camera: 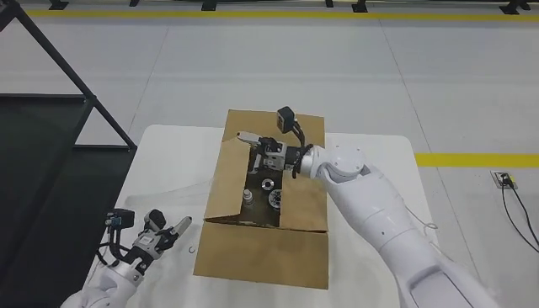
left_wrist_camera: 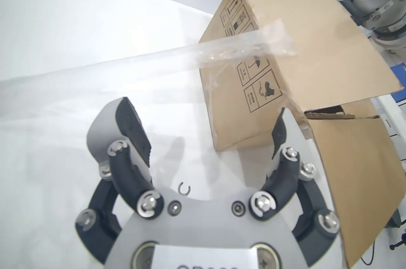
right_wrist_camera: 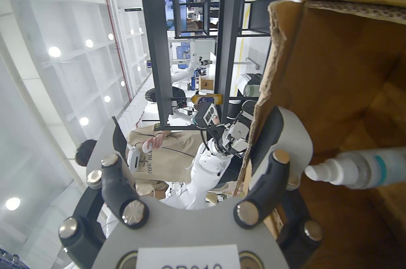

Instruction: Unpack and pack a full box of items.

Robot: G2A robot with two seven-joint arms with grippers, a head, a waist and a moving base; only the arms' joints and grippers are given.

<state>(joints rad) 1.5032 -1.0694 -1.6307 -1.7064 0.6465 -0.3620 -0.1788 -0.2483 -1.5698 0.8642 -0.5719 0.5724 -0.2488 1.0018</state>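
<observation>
The box [camera: 263,256] is set open at the centre of the table [camera: 168,156]. The right gripper [camera: 253,141] is held at the opening's 11 o'clock, fingers spread astride the 9 o'clock flap [right_wrist_camera: 333,67]. That flap is best pushed fully outward before the bottle [right_wrist_camera: 358,169] inside is reached. The left gripper [camera: 173,228], spread and empty, is moving at the box's 8 o'clock.

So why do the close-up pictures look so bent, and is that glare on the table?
Left wrist view: the wide lens stretches the cardboard box, bright light washes out the table, and the claw casts a faint shadow. Right wrist view: the black rack bows, and the ceiling lamps flare.
</observation>
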